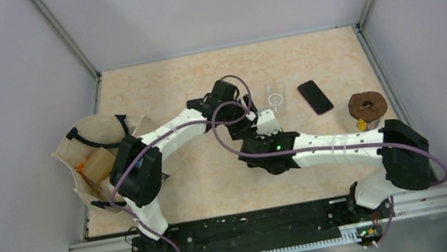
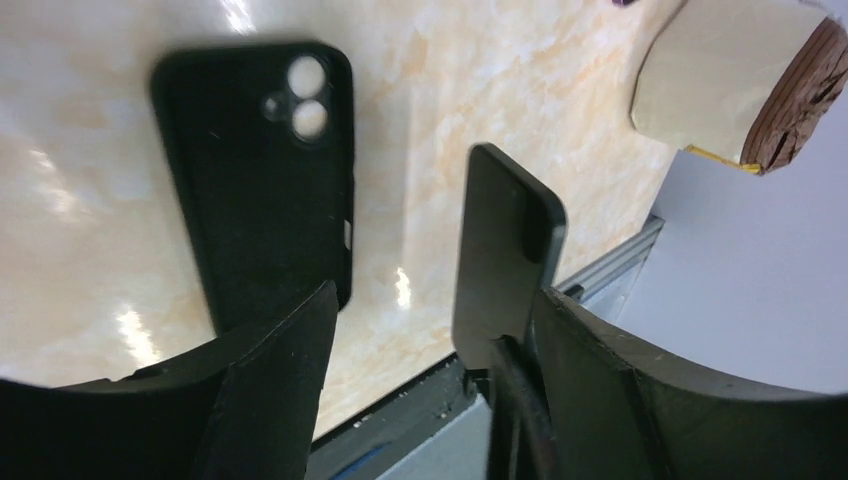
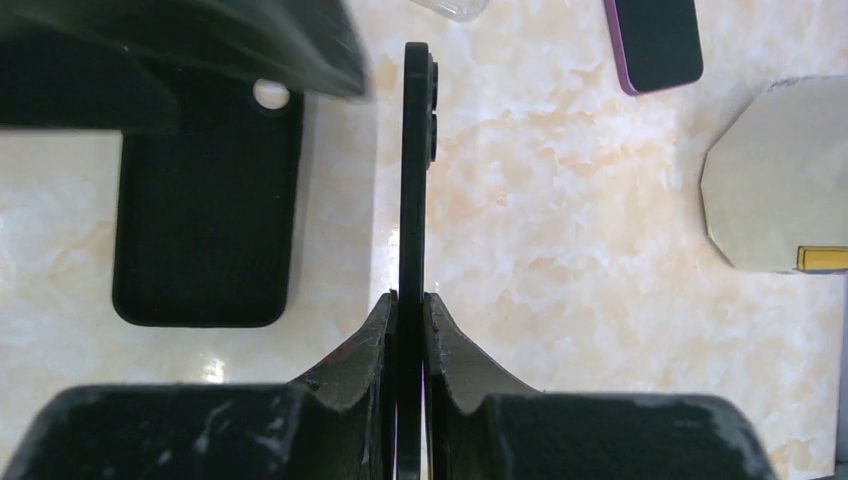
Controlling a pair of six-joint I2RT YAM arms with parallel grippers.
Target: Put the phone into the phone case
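Note:
In the right wrist view a dark phone (image 3: 415, 170) stands edge-on above the table, its lower end pinched by my right gripper (image 3: 411, 298), which is shut on it. To its left a black phone case (image 3: 205, 210) lies flat, its camera hole at the far end. My left gripper (image 2: 435, 295) is open and clear of the phone (image 2: 505, 250). The phone shows just past the tip of the right-hand finger, with a wide gap to the other finger, and the case (image 2: 255, 180) lies beyond. From above, both grippers (image 1: 231, 107) (image 1: 260, 123) meet mid-table and hide the phone and case.
A clear case (image 1: 276, 98) and a second, purple-edged phone (image 1: 315, 97) lie just right of the grippers. A brown roll on a beige block (image 1: 367, 105) stands near the right wall. A cloth bag (image 1: 95, 154) sits at the left edge.

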